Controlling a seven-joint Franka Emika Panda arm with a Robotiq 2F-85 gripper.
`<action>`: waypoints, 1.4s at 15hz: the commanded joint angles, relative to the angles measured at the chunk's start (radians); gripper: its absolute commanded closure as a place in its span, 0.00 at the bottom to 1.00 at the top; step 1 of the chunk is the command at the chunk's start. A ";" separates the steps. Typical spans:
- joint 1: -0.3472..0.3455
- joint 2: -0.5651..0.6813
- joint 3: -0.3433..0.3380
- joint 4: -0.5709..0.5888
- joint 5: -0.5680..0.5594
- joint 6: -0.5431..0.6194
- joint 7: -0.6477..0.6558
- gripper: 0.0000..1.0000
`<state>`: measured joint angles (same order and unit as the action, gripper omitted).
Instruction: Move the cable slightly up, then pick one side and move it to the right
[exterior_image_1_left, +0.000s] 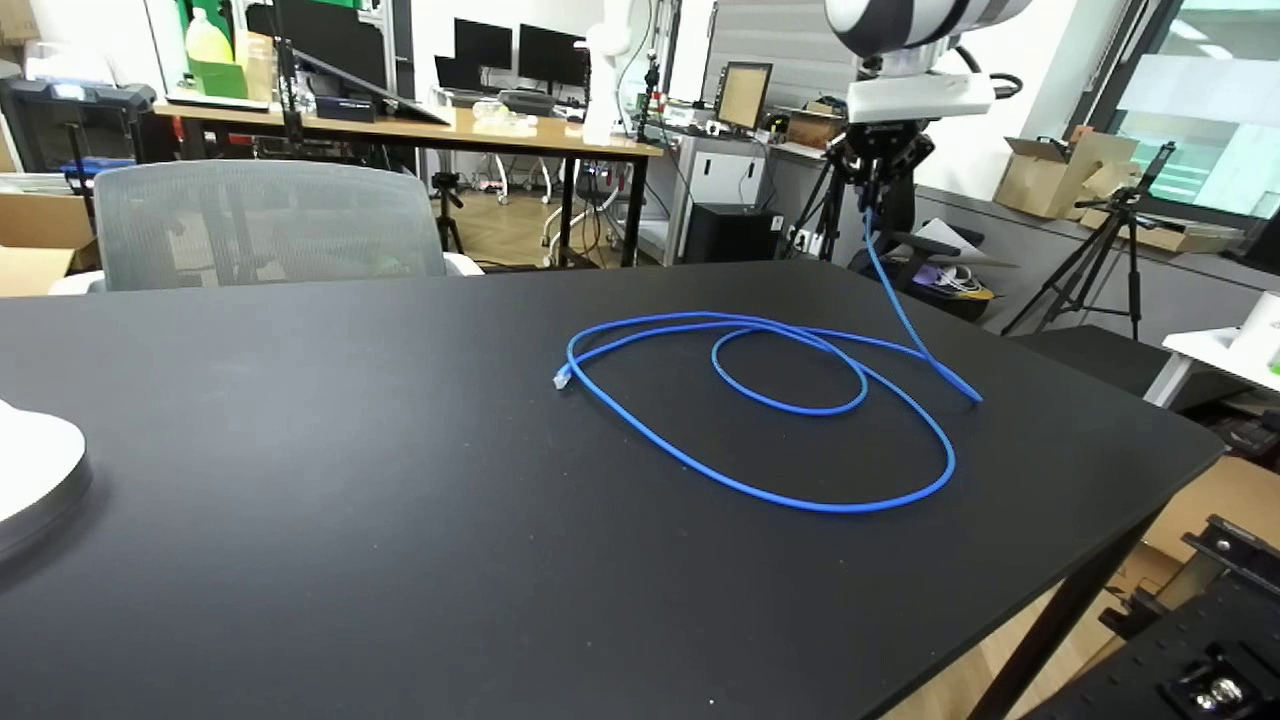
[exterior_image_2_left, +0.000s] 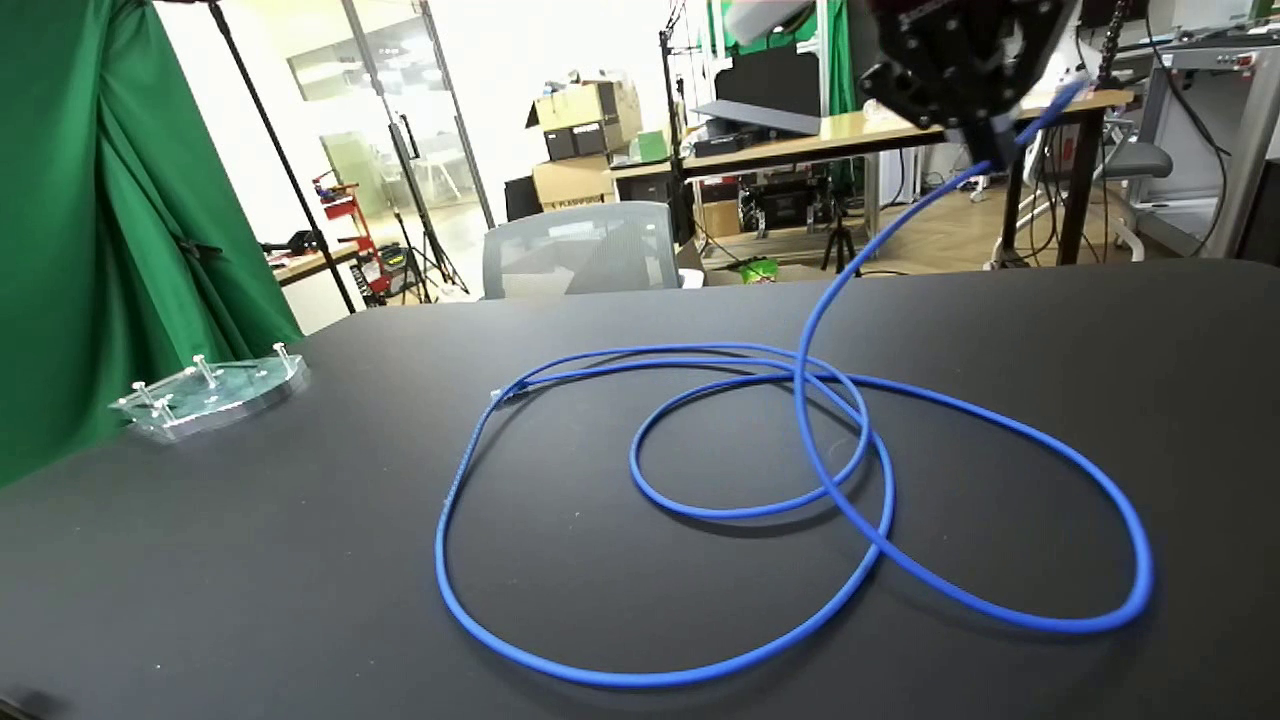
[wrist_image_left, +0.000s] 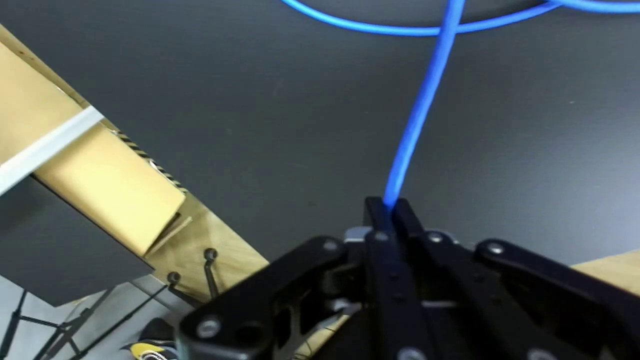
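The bright blue cable lies in loose overlapping loops on the black table, in both exterior views (exterior_image_1_left: 840, 508) (exterior_image_2_left: 640, 679). One plug end (exterior_image_1_left: 562, 379) rests on the table at the left of the loops. My gripper (exterior_image_1_left: 870, 198) is shut on the cable near its other end and holds it well above the table. From the fingertips the cable slants down to the loops. In an exterior view a short piece sticks out past the gripper (exterior_image_2_left: 988, 145). In the wrist view the cable (wrist_image_left: 422, 100) runs into the closed fingertips (wrist_image_left: 389, 206); the gripped part is hidden.
The black table (exterior_image_1_left: 300, 560) has its side edge right of the loops. A clear plate with upright bolts (exterior_image_2_left: 215, 395) sits at the table's left in an exterior view. A white rounded object (exterior_image_1_left: 35, 465) is at the left edge. A grey chair (exterior_image_1_left: 270, 225) stands behind.
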<state>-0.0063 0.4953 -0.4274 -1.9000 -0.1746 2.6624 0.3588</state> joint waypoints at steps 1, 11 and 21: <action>-0.064 0.045 -0.026 0.031 0.022 -0.012 0.104 0.98; -0.189 0.279 -0.020 0.188 0.234 -0.059 0.223 0.98; -0.146 0.253 -0.035 0.194 0.272 -0.035 0.231 0.21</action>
<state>-0.1861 0.8030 -0.4519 -1.6853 0.1081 2.6210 0.5506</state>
